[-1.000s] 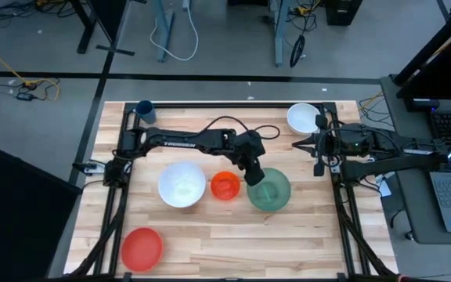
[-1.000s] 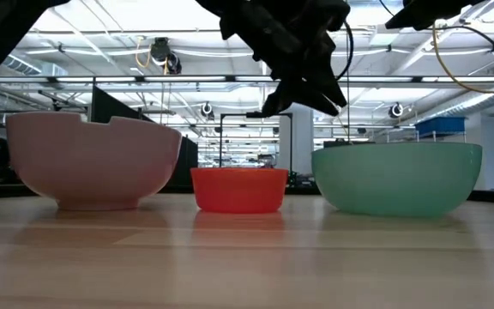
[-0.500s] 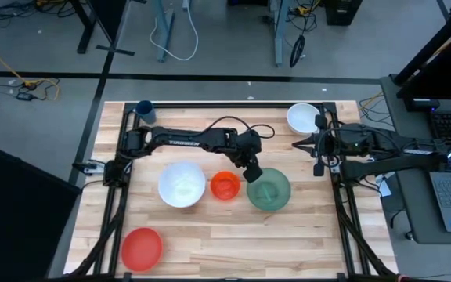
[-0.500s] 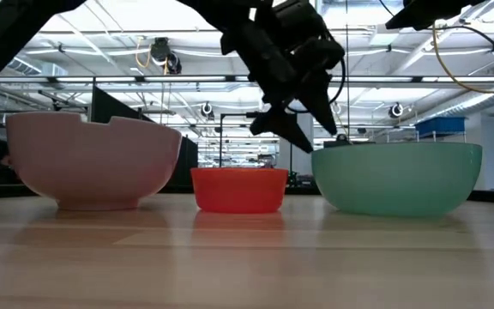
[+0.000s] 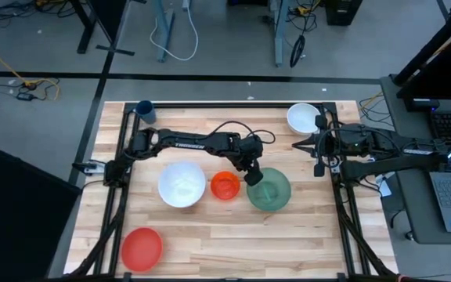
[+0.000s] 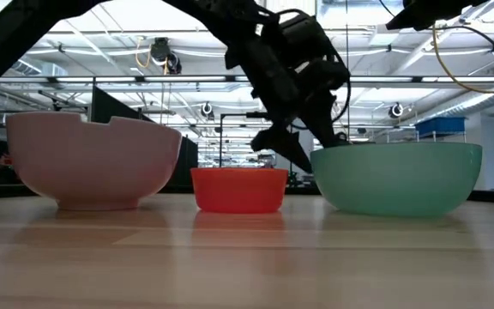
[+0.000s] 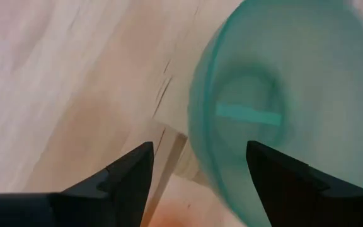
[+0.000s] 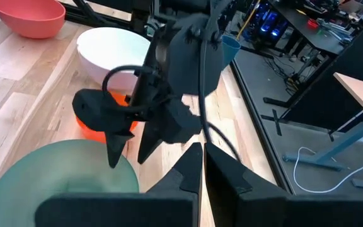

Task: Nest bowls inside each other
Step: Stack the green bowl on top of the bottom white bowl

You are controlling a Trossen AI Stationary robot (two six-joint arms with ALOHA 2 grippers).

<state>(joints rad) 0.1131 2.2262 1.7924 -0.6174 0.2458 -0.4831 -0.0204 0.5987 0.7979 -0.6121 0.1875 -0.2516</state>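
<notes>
On the pale wooden tabletop (image 5: 210,235) under my overhead camera, my left gripper (image 5: 251,177) hangs with its fingers spread wide, straddling the back-left rim of the green bowl (image 5: 270,190) with nothing held, while the small orange-red bowl (image 5: 225,186) sits just beside it and the large white bowl (image 5: 182,185) next along the same row. Further out I see the red bowl (image 5: 142,247) alone near the front left corner and the smaller white bowl (image 5: 303,118) at the back right. My right gripper (image 5: 317,166) waits at the right edge, fingers pressed together and empty, and a dark blue cup (image 5: 145,110) stands at the back left corner.
</notes>
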